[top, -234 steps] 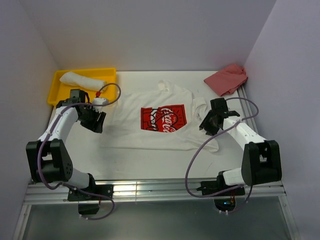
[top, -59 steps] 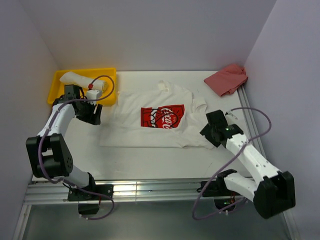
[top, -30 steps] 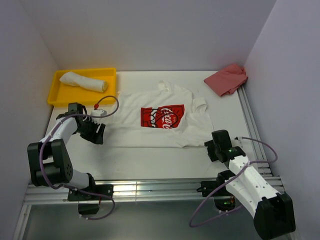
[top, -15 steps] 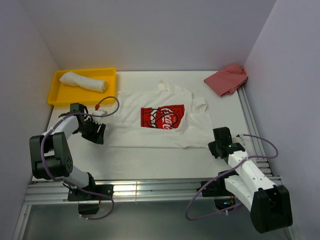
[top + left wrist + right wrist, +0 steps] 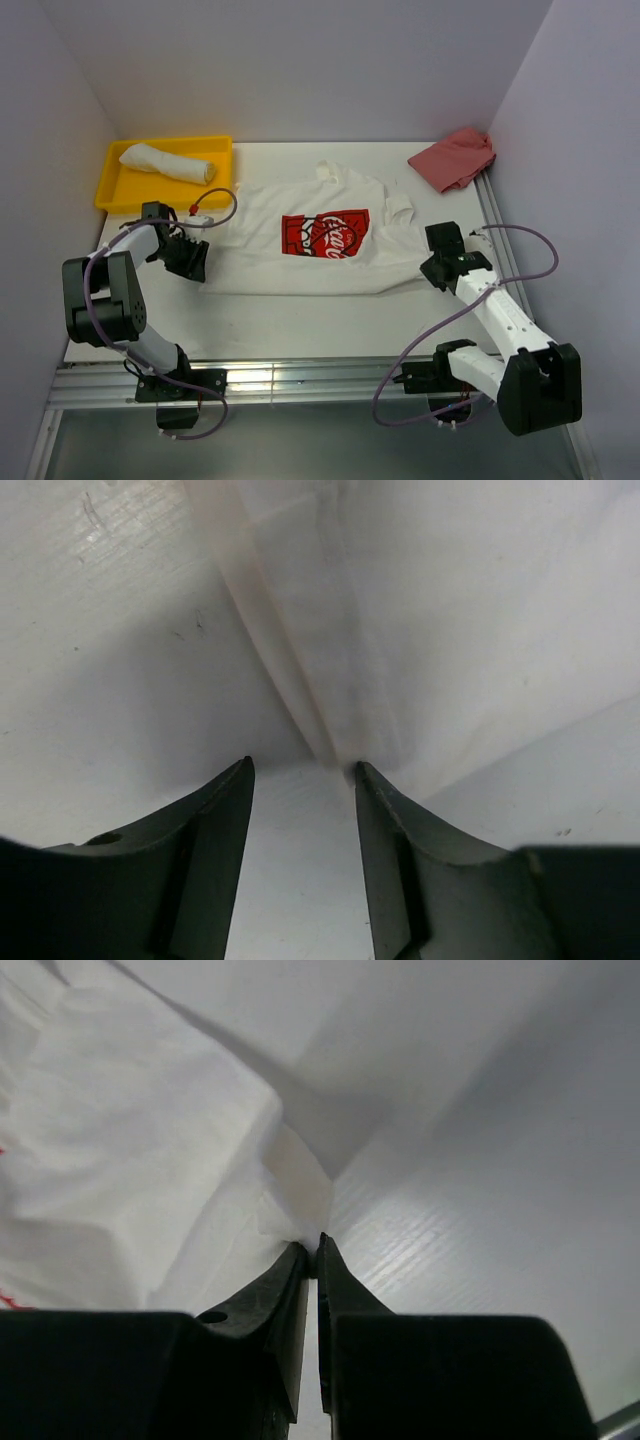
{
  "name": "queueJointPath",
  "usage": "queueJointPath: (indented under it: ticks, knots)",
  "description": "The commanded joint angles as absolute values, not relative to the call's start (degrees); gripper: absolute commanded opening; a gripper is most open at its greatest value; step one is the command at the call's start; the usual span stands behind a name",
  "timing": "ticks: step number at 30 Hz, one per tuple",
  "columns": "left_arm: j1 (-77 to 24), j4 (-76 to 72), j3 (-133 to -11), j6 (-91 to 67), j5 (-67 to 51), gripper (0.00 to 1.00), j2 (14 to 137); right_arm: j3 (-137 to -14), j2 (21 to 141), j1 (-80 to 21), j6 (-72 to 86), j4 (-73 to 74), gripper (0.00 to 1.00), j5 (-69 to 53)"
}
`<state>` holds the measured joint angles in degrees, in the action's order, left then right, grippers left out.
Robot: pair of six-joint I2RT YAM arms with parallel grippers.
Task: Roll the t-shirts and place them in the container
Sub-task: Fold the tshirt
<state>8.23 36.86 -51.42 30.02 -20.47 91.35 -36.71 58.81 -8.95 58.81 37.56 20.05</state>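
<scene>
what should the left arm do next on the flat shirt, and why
Probably close the left gripper on the t-shirt: its jaws stand open with the hem at their tips, while the right gripper pinches the opposite corner.

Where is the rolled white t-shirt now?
In the top view, the rolled white t-shirt lies inside the yellow tray at the far left corner of the table, beyond the left gripper and left of the printed t-shirt.
</scene>
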Motion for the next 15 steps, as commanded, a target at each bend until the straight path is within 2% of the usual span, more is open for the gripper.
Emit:
queueJointPath:
  ticks: [1, 3, 5, 6, 7, 10, 13, 15]
  knots:
    - [8.26, 36.3, -52.12, 29.27, -20.48, 0.49, 93.16, -38.58, 60.99, -8.44, 54.32, 40.78, 0.12, 24.34]
    - [8.26, 36.47, -52.12, 29.27, -20.48, 0.44, 93.16, -38.41, 61.87, -8.35, 53.79, 40.52, 0.14, 24.26]
    - [8.26, 36.82, -52.47, 29.18, -20.39, 0.41, 93.08, -37.97, 62.05, -8.0, 53.61, 40.34, 0.23, 23.64]
    - [8.26, 36.91, -52.56, 29.18, -20.3, 0.41, 92.82, -37.79, 62.22, -7.82, 53.61, 40.52, 0.29, 23.38]
    - [8.26, 37.09, -52.65, 29.27, -20.3, 0.4, 92.64, -37.62, 62.14, -7.47, 53.53, 40.6, 0.39, 22.77]
    - [8.26, 37.62, -52.91, 29.44, -20.21, 0.43, 91.5, -37.18, 61.26, -6.33, 53.44, 41.04, 0.55, 21.28]
    - [8.17, 38.67, -53.17, 29.97, -20.65, 0.49, 89.92, -36.48, 59.25, -5.71, 54.75, 41.66, 0.63, 20.22]
    - [8.17, 39.37, -53.35, 29.97, -20.74, 0.51, 88.43, -35.6, 57.05, -5.54, 55.54, 41.66, 0.64, 18.46]
